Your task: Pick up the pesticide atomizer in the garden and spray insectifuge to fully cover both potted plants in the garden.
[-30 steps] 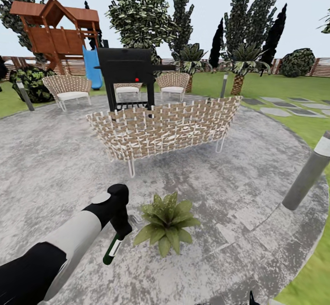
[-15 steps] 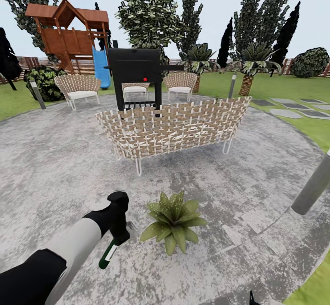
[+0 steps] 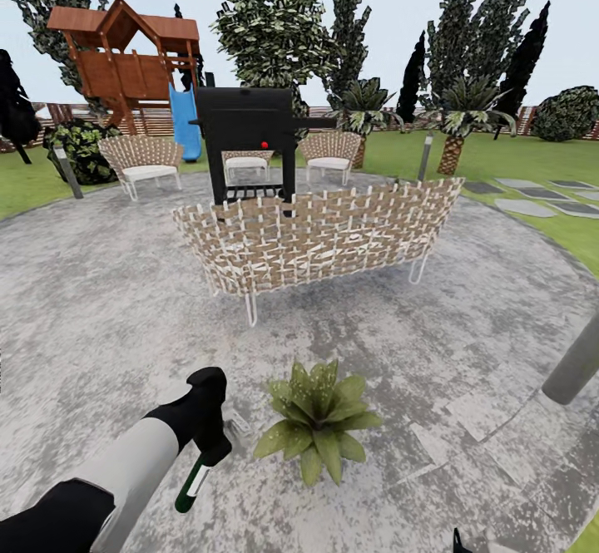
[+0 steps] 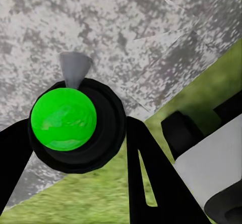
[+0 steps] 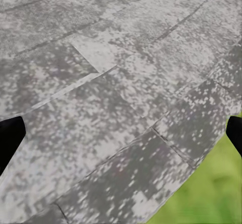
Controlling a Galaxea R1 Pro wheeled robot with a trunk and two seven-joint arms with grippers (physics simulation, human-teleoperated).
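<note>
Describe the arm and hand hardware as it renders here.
Left arm: glossy black upper segment, pale grey-white forearm sleeve, black wrist and left hand. Its fingers are flat black blades with a slotted cutout. Right hand fingers show as black tips. No cables or markings visible.

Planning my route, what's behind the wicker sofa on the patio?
Behind the wicker sofa stands a black grill, with three wicker chairs farther back on the stone patio. The sofa's back covers the grill's feet and the ground just behind it.

Flat, even daylight without cast shadows; coarse pixelated render, wide-angle bowing toward the edges.
</note>
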